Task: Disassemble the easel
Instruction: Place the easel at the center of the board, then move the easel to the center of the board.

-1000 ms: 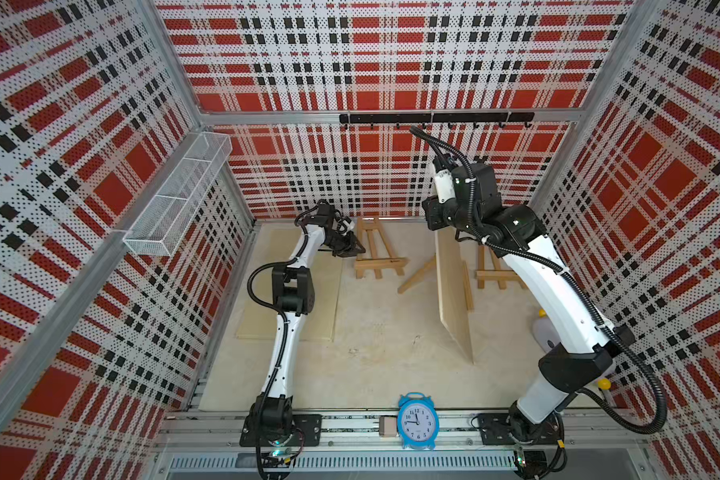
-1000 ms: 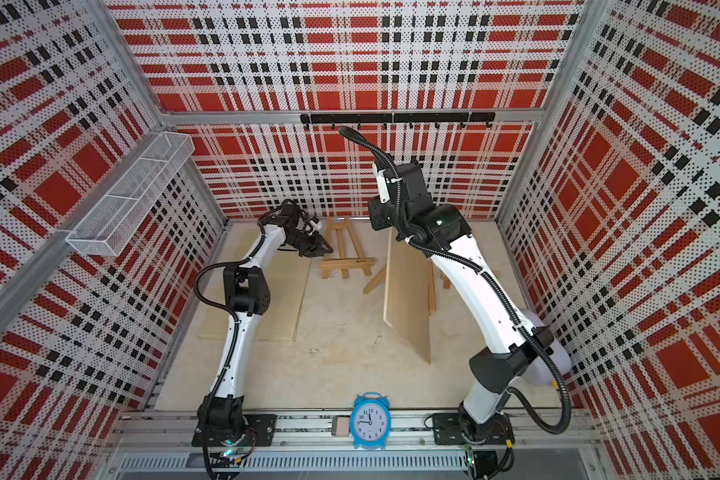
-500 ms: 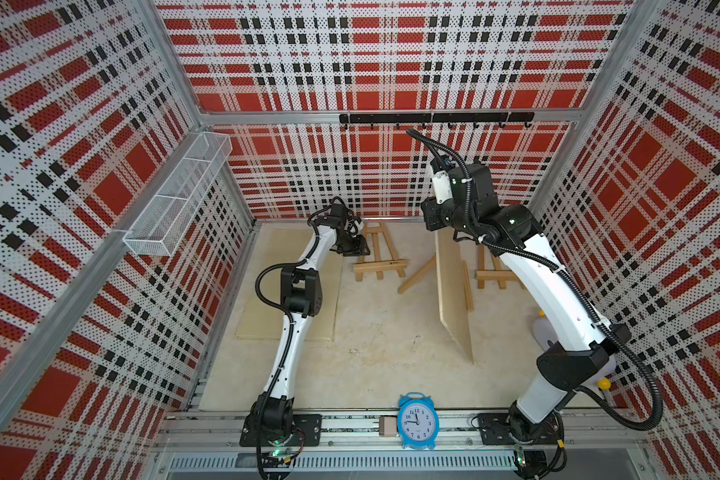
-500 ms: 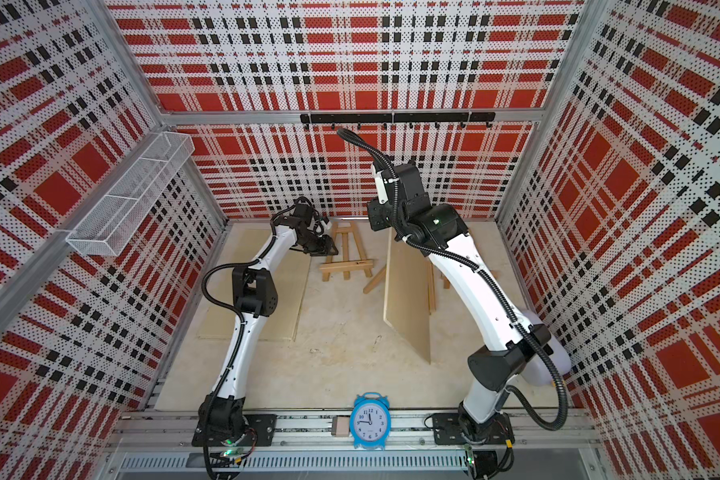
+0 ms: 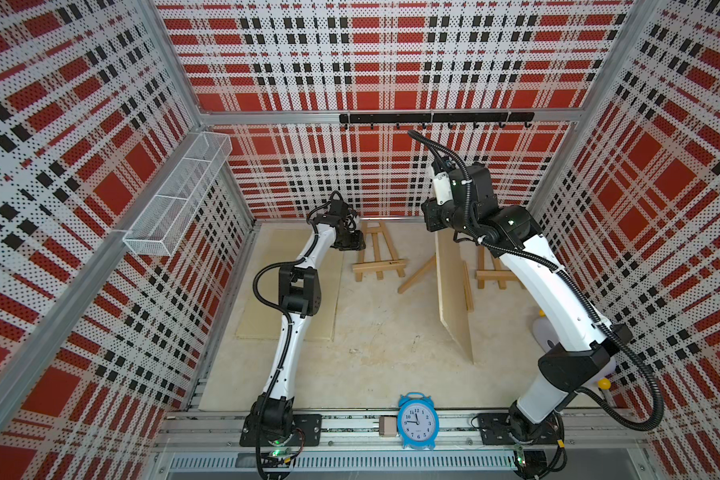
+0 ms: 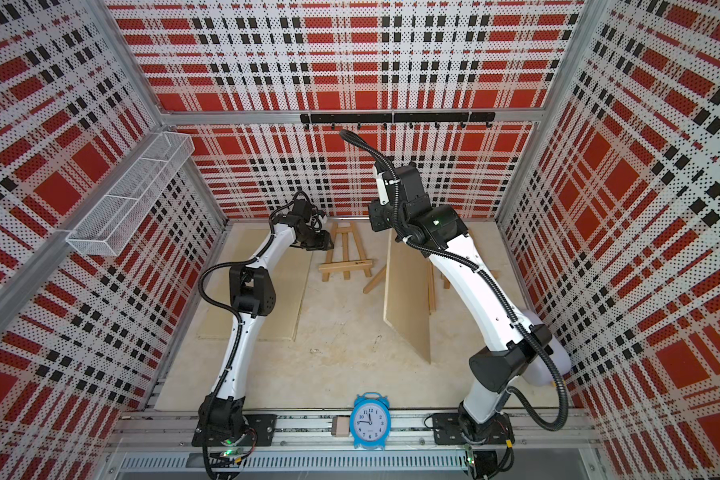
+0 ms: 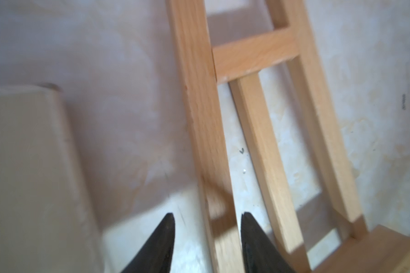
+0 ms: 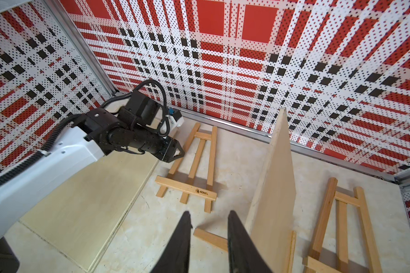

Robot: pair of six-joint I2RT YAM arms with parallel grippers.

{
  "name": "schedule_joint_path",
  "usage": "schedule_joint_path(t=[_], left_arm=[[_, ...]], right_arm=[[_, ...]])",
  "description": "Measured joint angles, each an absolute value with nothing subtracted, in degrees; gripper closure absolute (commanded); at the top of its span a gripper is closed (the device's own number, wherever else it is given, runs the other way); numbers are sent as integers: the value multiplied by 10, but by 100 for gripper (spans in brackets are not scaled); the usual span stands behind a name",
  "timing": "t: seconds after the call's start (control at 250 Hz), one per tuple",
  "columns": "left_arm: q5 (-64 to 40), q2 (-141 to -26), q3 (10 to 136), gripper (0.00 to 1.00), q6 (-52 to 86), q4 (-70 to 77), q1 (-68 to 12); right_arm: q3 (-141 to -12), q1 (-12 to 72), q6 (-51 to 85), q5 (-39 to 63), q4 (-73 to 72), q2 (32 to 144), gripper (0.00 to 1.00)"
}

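A wooden easel [image 5: 378, 258] [image 6: 346, 259] [image 8: 194, 170] lies flat at the back of the floor. My left gripper [image 7: 207, 214] [image 5: 357, 244] is open, its fingertips on either side of that easel's left leg [image 7: 199, 113] without touching it. A pale board [image 5: 454, 299] [image 8: 275, 189] stands upright on edge, with a wooden leg [image 5: 416, 275] [image 8: 211, 238] sticking out from behind it. My right gripper [image 8: 208, 212] hangs high beside the board's top, open with nothing between its fingers. Another easel [image 5: 490, 270] [image 8: 336, 224] lies flat to the right.
A second pale board [image 5: 258, 307] [image 8: 81, 212] lies flat on the floor under my left arm. A blue alarm clock [image 5: 417, 420] stands on the front rail. A wire basket [image 5: 175, 203] hangs on the left wall. A white object [image 5: 545, 332] sits behind my right arm.
My left gripper has shifted slightly right onto the flat easel's leg and opened wider. The right arm and the upright board have barely moved.
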State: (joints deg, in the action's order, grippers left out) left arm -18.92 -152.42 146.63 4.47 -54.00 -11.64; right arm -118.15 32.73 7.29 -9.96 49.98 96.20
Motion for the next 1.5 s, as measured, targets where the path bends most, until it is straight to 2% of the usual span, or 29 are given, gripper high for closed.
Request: schedule_joint_path(t=[0.336,0.476,0.588,0.788,0.924,1.144,1.301,1.501], left_arm=[[-151,-1312,1441,58,84,-541,-106],[-148,-1223,1446,59,115,-576,-125],[-149,-1179,1462,57,143,-615,-180],[-149,-1161,1467,57,189,-667,-313],[-132,-1167,1467,57,210,-698,-372],[-97,-1169,1471,56,247,-715,-416],[-74,-1169,1475,48,270,-716,-438],[-42,-1180,1488,49,286,-717,-463]], right_arm=[[-1098,232,116,-46,473,872,69],[-1075,139,145,5,473,835,70],[-1036,65,161,34,477,818,70],[-946,29,164,86,493,820,68],[-883,0,161,115,490,830,68],[-793,-33,152,165,464,875,68],[-749,-34,146,216,437,922,68],[-729,-35,143,237,420,940,68]])
